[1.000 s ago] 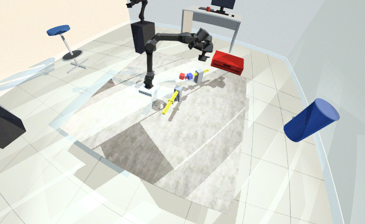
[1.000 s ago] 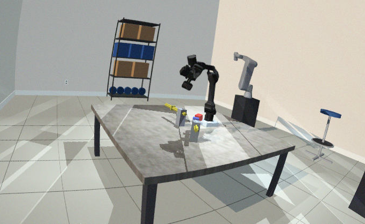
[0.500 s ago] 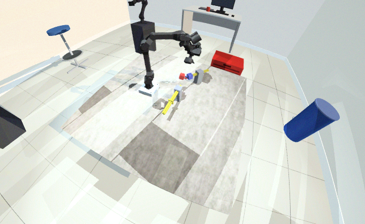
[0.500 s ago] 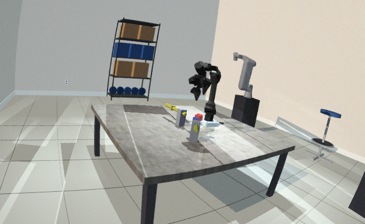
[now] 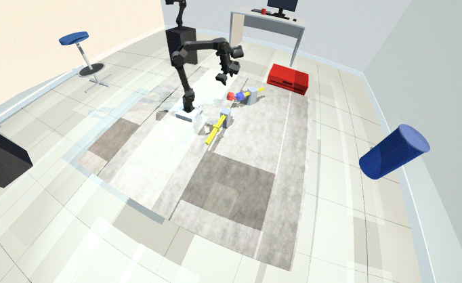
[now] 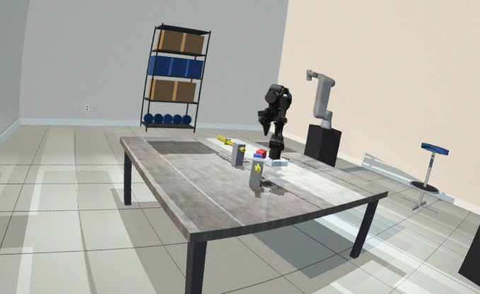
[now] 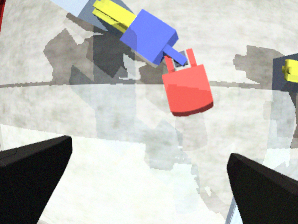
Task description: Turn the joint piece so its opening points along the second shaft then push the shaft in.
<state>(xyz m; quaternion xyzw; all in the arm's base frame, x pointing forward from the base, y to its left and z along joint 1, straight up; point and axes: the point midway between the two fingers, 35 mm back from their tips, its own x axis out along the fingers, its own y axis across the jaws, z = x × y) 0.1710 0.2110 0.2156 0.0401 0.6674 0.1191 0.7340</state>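
The red joint piece [image 5: 230, 95] [image 6: 260, 153] [image 7: 189, 90] hangs by its prongs on the blue hinge part [image 5: 239, 96] [image 6: 257, 155] [image 7: 150, 36], at the end of the first yellow shaft [image 5: 263, 89] [image 6: 257, 167] [image 7: 114, 16]. In the wrist view its outer end faces the lower edge, not the second shaft's tip; its opening is hidden. The second yellow shaft [image 5: 211, 135] [image 6: 224, 140] [image 7: 291, 71] passes through its block [image 5: 225, 117] [image 6: 238, 155], its tip apart from the joint piece. My gripper [image 5: 227, 74] [image 7: 151, 154] is open and empty, above the joint piece, touching nothing.
The first shaft's grey block [image 5: 251, 96] [image 6: 255, 177] stands upright near the joint piece. The arm's white base [image 5: 187, 114] [image 6: 276, 162] is beside both blocks on the table [image 6: 205, 204]. A red cabinet [image 5: 287, 78] and a desk stand beyond the table.
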